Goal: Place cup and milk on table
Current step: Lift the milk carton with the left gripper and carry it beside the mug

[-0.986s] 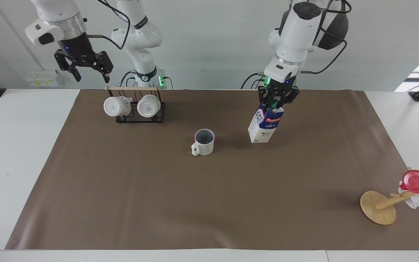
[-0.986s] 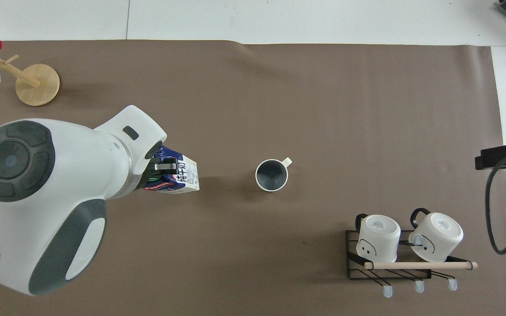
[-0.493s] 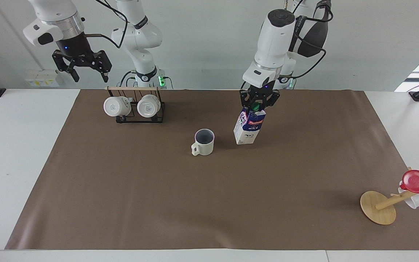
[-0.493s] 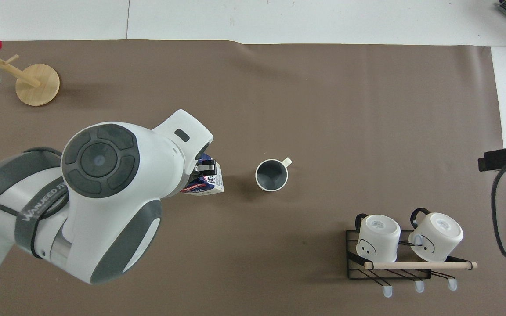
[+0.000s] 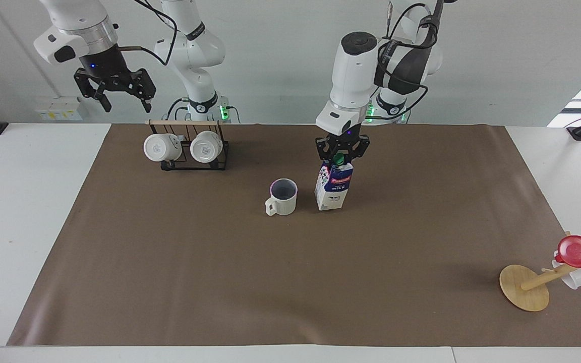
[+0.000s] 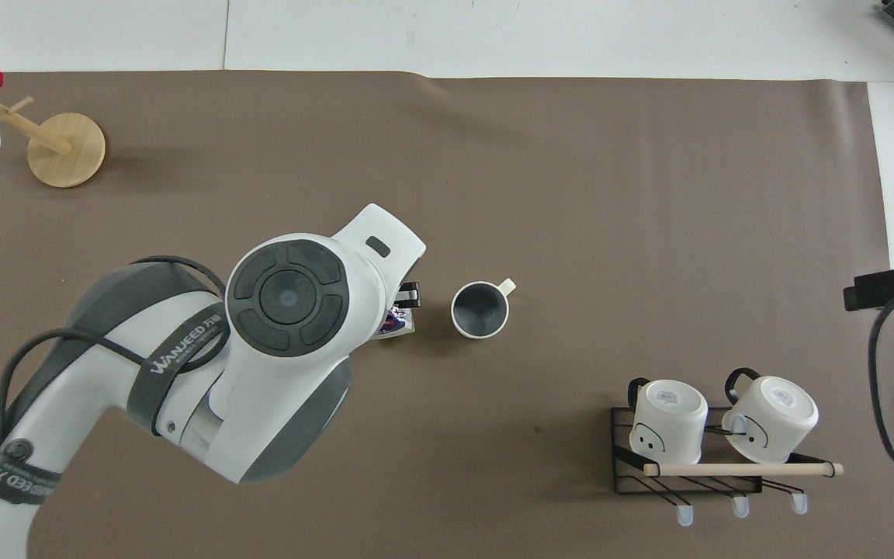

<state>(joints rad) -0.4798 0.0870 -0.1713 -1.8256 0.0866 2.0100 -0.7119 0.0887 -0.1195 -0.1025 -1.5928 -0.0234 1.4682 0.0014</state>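
Gripping milk [image 5: 333, 185] top, left tool [image 5: 342, 153] above

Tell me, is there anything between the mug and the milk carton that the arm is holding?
Nothing: in the facing view only a narrow strip of bare brown sheet separates the mug from the milk carton, which the left gripper grips by its top.

You see a blue-and-white milk carton [image 5: 333, 186] with a red band and green cap. The cup [image 5: 283, 197] is cream with a dark inside, on a brown sheet [image 5: 220, 262].
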